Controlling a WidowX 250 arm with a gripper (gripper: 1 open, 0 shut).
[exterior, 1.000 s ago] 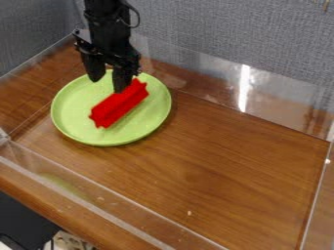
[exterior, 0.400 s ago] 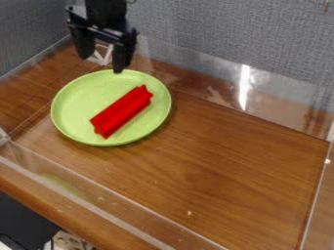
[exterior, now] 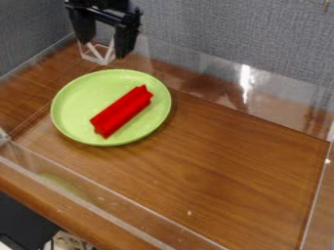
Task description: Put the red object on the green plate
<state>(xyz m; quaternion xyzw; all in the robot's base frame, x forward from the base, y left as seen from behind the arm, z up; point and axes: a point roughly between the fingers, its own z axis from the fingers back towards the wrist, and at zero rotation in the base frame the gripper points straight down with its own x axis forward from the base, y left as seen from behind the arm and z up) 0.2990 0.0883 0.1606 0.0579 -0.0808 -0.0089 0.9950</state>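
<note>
The red object (exterior: pixel 121 109), a bright red elongated block, lies flat and diagonal on the green plate (exterior: pixel 78 96), which rests on the left part of the wooden table. My gripper (exterior: pixel 107 47) hangs above and behind the plate's far rim, well clear of the block. Its two black fingers (exterior: pixel 89 46) stand apart, open, with nothing between them.
Clear acrylic walls (exterior: pixel 241 83) fence the wooden tabletop (exterior: pixel 222 161) on all sides. A grey fabric backdrop rises behind the far wall. The front wall runs along the near edge.
The gripper has risen from just over the block and drawn back toward the far left, opening fully. The red block stays on the plate where it was released.
</note>
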